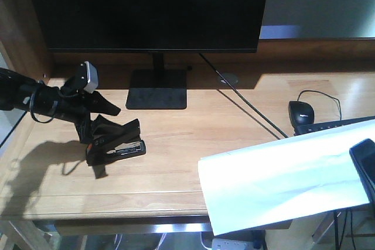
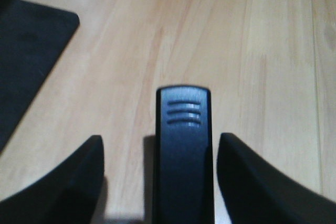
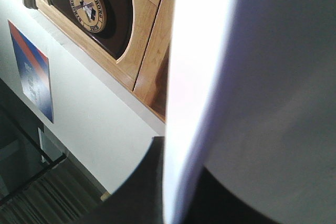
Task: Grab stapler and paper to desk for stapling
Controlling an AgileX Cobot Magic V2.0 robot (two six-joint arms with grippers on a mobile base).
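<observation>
No legible text anywhere, round plaque (image 3: 87, 5) on the wooden frame (image 3: 143, 51) bears ring lettering too blurred to read, blue-and-orange poster (image 3: 32, 72) shows unreadable white lines

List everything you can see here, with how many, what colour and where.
desk: one, light wood, under everything.
monitor: one, black, back centre of desk.
stapler: one, black, lying on desk's left side.
paper: one sheet, white, held up over desk's front right edge.
mouse: one, black, desk right.
keyboard: one, black, right edge, partly behind paper.
cables: several, black and white, one diagonal from monitor, one looping from mouse, others below desk.
left gripper: one, black, open, fingers either side of stapler.
right gripper: one, black, shut on paper.
</observation>
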